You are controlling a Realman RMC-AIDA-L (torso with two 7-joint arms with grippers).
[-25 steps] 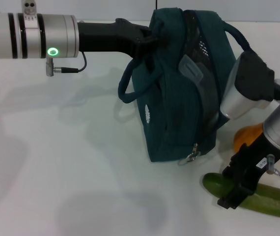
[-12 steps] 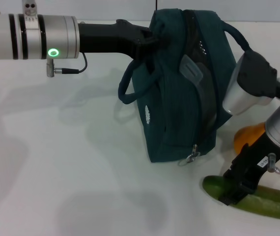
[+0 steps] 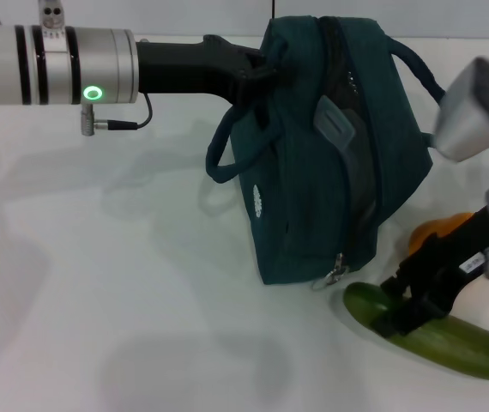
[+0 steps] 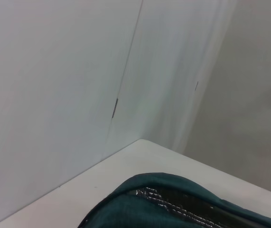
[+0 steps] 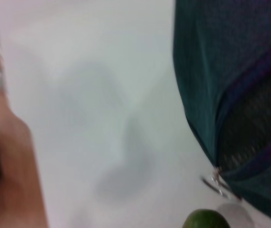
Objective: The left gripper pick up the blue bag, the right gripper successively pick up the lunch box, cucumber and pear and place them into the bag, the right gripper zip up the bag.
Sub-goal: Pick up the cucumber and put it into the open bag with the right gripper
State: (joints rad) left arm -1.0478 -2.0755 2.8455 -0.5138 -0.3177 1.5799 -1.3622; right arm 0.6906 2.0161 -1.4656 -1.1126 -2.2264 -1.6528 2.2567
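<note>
The blue bag (image 3: 313,163) stands tilted on the white table (image 3: 99,283), and its top also shows in the left wrist view (image 4: 173,202). My left gripper (image 3: 257,67) is shut on the bag's upper edge by a handle. A pale grey shape (image 3: 347,146) sits in the bag's open mouth; I cannot tell whether it is the lunch box. My right gripper (image 3: 406,307) is shut on the cucumber (image 3: 459,343) near its left end, right of the bag. The cucumber's tip (image 5: 206,220) shows beside the bag (image 5: 230,85) in the right wrist view. The orange pear (image 3: 433,233) lies behind the gripper.
A metal zipper pull (image 3: 335,269) hangs at the bag's lower corner, close to the cucumber's end. A loose handle loop (image 3: 220,154) droops on the bag's left side. White walls (image 4: 78,85) stand behind the table. A brown surface (image 5: 12,180) lies past the table's edge.
The right gripper has closed in on the cucumber and shifted it; its left end has moved left and up. The right arm's elbow swung up and right. The left arm and bag held still.
</note>
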